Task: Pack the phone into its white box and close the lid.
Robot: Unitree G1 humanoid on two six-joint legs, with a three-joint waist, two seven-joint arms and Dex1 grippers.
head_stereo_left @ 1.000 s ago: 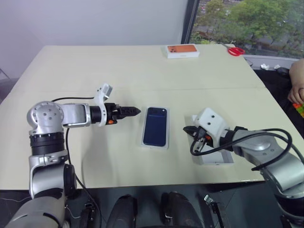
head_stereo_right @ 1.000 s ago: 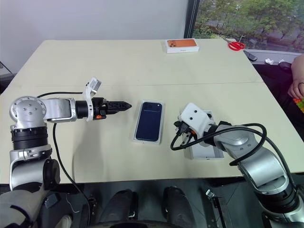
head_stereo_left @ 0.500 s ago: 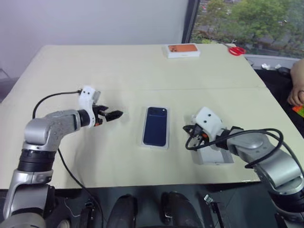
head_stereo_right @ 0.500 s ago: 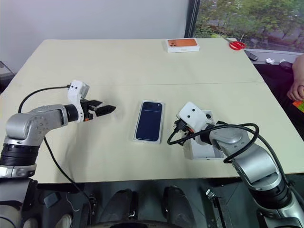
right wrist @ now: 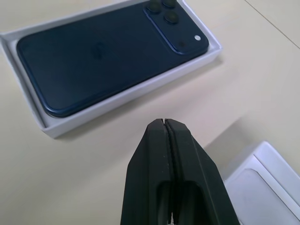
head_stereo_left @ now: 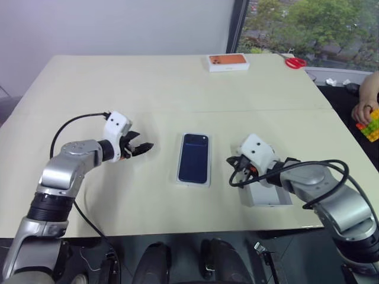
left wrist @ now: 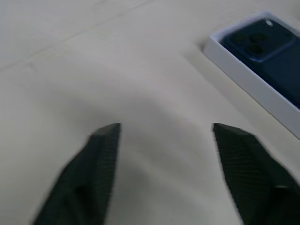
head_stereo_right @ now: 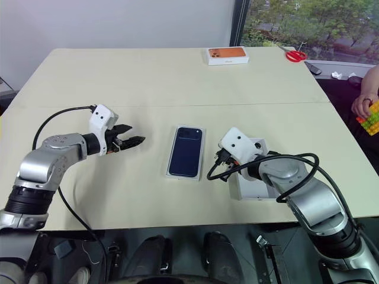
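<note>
While left end effector point(left wrist: 164, 136) gapes empty, right point(right wrist: 168, 125) seems shut.

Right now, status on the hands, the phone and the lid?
Left hand open, empty, left of the white box. Right hand shut, empty. Phone lies in the box. Lid still off, under the right arm.

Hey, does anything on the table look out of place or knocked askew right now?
Nothing stands out. The phone lies flat and square inside the white box, and the lid sits apart on the table under the right arm, not yet on the box.
</note>
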